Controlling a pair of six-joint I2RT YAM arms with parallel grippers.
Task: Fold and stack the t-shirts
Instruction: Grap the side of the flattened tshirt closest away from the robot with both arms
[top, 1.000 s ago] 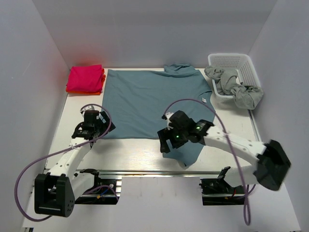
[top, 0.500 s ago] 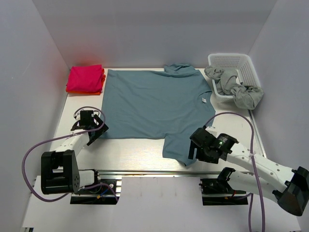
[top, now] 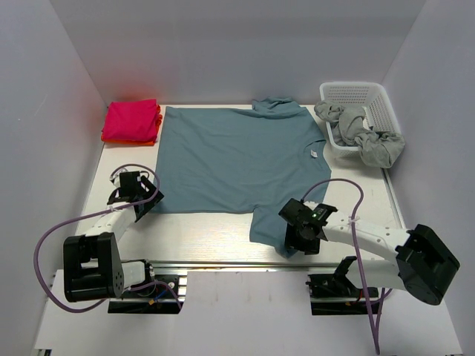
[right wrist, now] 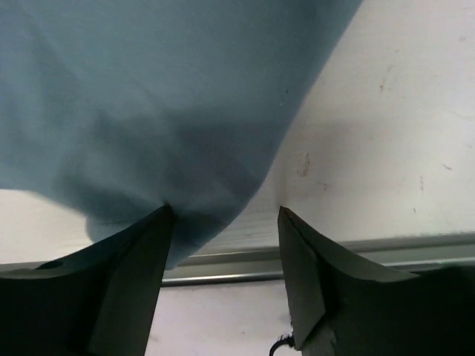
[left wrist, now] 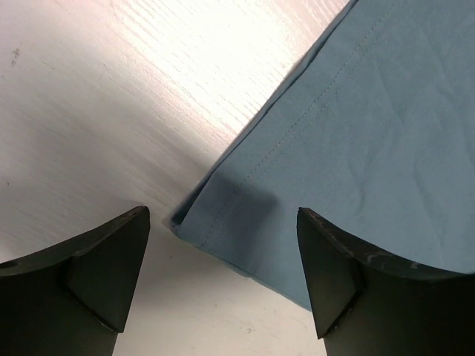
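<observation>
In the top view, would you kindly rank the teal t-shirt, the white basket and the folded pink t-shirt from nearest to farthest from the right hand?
1. Teal t-shirt: its sleeve lies right at the right hand, by the near edge.
2. White basket: far right corner.
3. Pink t-shirt: far left corner.

1. My left arm [top: 100, 221] and right arm [top: 371, 237] are built of smooth white tubular links with black joint housings between them.
2. Each arm has a chunky black elbow block; the left elbow block [top: 89, 267] is boxy, and the right elbow block [top: 424, 263] has chamfered corners.
3. A thin purple cable [top: 37, 259] runs in a loose loop outside my left arm, and a second purple cable [top: 334, 180] runs along the right.
4. My left gripper [top: 136, 194] and right gripper [top: 300, 231] are black, and a small green light [top: 313, 215] glows on the right wrist.
5. Close up, my left fingers [left wrist: 96, 285] are matte black wedges with bevelled inner faces, and my right fingers [right wrist: 319, 282] match them.
</observation>
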